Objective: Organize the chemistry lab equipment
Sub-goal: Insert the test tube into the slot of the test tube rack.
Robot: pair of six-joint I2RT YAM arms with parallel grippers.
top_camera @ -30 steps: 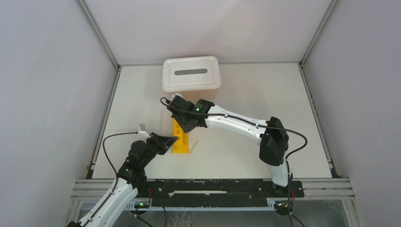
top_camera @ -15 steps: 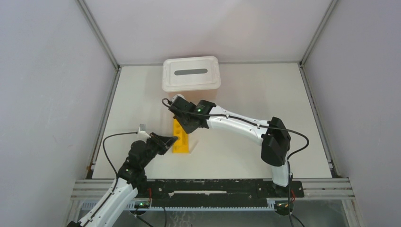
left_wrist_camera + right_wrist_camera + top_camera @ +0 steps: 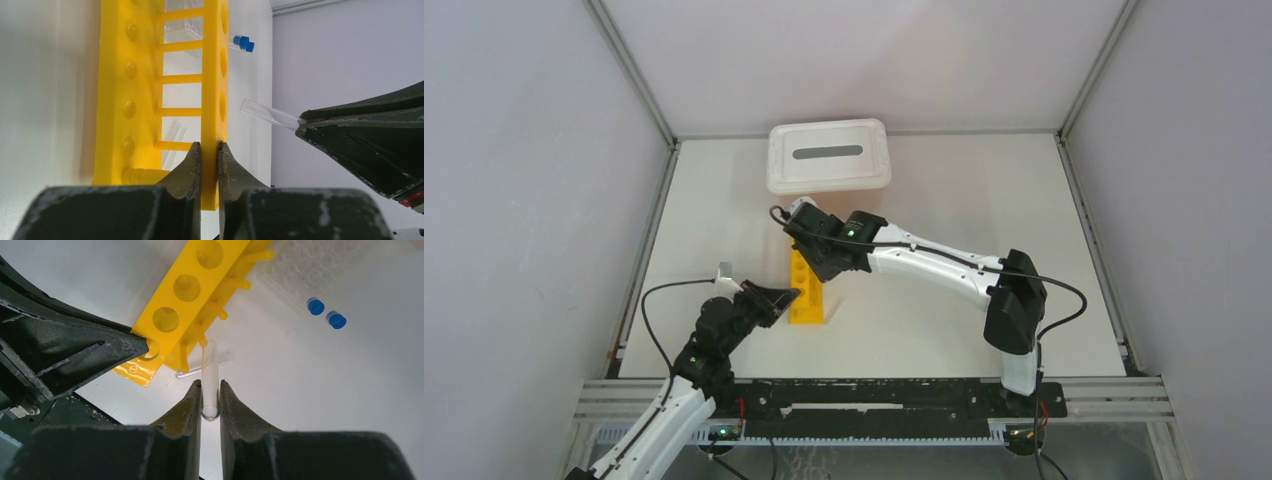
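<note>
1. Left gripper (image 3: 209,150): jaws shut tight on the near end of the long yellow rack (image 3: 215,75), pinching the edge of the top plate that carries the round holes.
2. Right gripper (image 3: 210,390): jaws almost closed, clamped on a bare clear tube (image 3: 210,360). The tube sticks out past the fingertips and is tilted in the left wrist view.
3. The held tube's far end sits just beside the yellow rack's side posts, close to the end the left gripper pinches. It is beside the rack, not in a hole.
4. The yellow rack stands on the white table (image 3: 984,200) with its holes facing up, roughly mid-table, its long axis running away from the arm bases.
5. A second clear tube (image 3: 192,371) lies flat on the table by the rack's foot, below the held tube.
6. A clear gridded rack (image 3: 320,262) lies on the table near the yellow rack's far end. Two blue-capped tubes (image 3: 315,306) stand close together in it, caps up, apart from the yellow rack.
7. A white bin with slotted lid (image 3: 864,172) sits at the far side of the table, beyond the right gripper.
</note>
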